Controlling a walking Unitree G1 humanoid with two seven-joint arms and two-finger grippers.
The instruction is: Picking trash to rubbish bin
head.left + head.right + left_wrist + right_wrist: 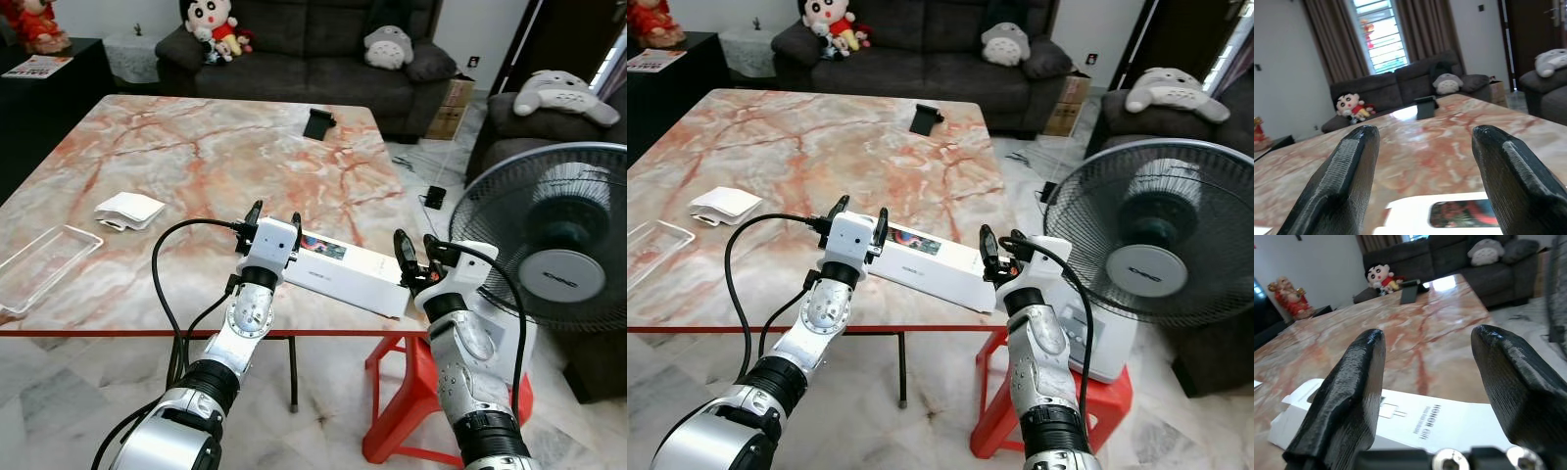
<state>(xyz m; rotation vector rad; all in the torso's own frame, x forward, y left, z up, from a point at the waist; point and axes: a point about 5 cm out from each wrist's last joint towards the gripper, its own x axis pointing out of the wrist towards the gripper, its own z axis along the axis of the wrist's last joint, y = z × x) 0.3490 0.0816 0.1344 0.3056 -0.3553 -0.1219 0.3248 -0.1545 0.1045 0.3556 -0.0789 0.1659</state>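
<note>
2 hands open: left hand, right hand | white box flat, long axis between them

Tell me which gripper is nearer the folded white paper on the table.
Left. The left gripper is open at the white box's left end, closer to the folded white paper; the right gripper is open at the box's right end.

Silver jointed arms, white wrist blocks, looping black cables, left tool and right tool with ribbed black fingers
</note>
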